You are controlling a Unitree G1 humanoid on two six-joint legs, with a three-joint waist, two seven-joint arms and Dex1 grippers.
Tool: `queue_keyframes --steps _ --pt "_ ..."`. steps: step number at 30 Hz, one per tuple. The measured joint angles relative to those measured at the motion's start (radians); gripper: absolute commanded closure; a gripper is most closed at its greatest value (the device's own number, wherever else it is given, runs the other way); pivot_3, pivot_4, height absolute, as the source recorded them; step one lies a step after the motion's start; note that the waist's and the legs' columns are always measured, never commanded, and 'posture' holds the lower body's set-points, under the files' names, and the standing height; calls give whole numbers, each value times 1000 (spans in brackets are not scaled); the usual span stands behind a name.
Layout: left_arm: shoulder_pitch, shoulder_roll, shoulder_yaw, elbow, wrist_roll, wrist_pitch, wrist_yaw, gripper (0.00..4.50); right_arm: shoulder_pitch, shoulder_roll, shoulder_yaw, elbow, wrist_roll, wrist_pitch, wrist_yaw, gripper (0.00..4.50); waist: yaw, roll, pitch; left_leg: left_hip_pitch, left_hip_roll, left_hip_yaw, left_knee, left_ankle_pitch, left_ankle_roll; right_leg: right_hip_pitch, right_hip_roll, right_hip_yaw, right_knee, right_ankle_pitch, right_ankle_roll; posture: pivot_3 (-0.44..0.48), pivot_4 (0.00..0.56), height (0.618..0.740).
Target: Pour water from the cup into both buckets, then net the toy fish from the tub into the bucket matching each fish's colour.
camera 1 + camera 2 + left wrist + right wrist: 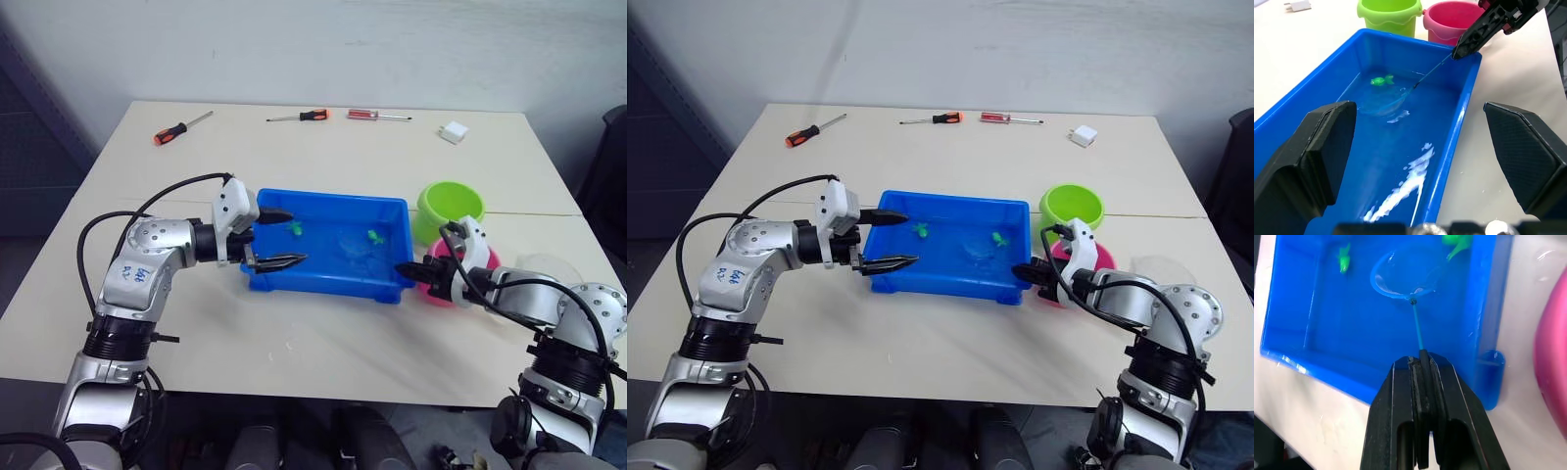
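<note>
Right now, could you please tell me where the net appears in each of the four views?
Left eye view: net in the tub, right of centre.
Right eye view: net just left of the right-hand green fish.
Left wrist view: net mid-tub, below that fish.
Right wrist view: net straight ahead of the right end effector.
Shared landmark: the tub.

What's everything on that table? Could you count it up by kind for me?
Blue tub: 1
Green toy fish: 2
Net: 1
Buckets, lime green and pink: 2
Screwdrivers: 3
Small white block: 1
Clear cup: 1
Total: 11
</note>
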Motion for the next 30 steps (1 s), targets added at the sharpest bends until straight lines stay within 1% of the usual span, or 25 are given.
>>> queue_keyframes --steps 5,10,14,16,19,23,26,27,30 --pt "-2 -6 -1 3 1 -9 1 13 -4 -4 -8 0 63 0 -89 4500 1 0 0 -1 0 0 0 0 1 0 0 0 -1 0 0 0 150 740" --pt "-3 -13 -4 8 4 -19 0 13 12 -73 31 -45 151 -1 -115 4500 0 0 0 -1 0 0 -1 0 1 0 0 0 -2 0 0 0 150 740" --pt "-12 -20 -10 33 6 -30 -1 13 24 -84 48 -49 227 -34 -189 4500 -2 0 0 -1 0 0 -1 0 1 0 0 0 -3 0 0 0 150 740" --pt "-16 -23 -11 42 9 -35 -1 13 33 -113 66 -39 291 -69 -241 4500 -1 0 0 -1 0 0 -1 0 1 0 0 -1 -3 0 0 0 150 740" --pt "-36 -37 -13 48 14 -44 -2 13 41 -198 123 -22 353 -97 -276 4500 0 0 0 -2 0 0 -1 0 2 0 0 -1 -5 0 0 0 150 740" --pt "-49 -43 -14 58 15 -55 -2 13 57 -263 205 20 451 -171 -316 4500 0 0 0 -2 0 0 -1 0 2 0 0 -1 -10 0 1 0 150 740" --pt "-49 -47 -19 80 17 -57 -2 13 68 -321 292 27 573 -235 -342 4500 -3 0 0 -2 0 0 -2 0 2 0 0 -1 -10 0 1 0 150 740" --pt "-49 -47 -19 80 17 -58 -2 13 69 -326 300 26 585 -241 -344 4500 -3 0 0 -2 0 0 -2 0 2 0 1 -1 -10 0 1 0 150 740" --pt "-49 -50 -20 80 17 -63 -2 13 86 -374 385 -1 704 -318 -362 4500 0 0 0 -3 1 -1 -2 0 2 0 0 -1 -11 1 1 0 150 740"
